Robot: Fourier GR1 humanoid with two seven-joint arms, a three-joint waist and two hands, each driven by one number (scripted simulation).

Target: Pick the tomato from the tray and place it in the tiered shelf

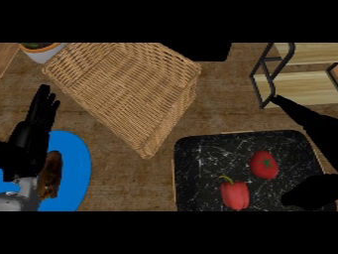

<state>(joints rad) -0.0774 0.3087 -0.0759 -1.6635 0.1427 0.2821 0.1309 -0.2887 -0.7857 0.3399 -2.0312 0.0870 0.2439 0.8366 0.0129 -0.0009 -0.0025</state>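
A red tomato [264,164] lies on the black speckled tray [200,154] at the lower right, with a red bell pepper [235,194] just below and left of it. My right hand [331,136] hangs over the tray's right edge, to the right of the tomato and apart from it. It is open, its fingers stretched up and left toward the shelf and its thumb low by the tray's corner. The tiered shelf [310,82], black-framed with light wooden boards, stands at the upper right. My left hand [36,126] rests open at the left edge, fingers up.
A big wicker basket [128,89] lies tilted across the middle of the counter, between the hands. A blue plate [75,168] with a brown piece of food [52,174] sits at the lower left. A potted plant [39,49] shows at the top left.
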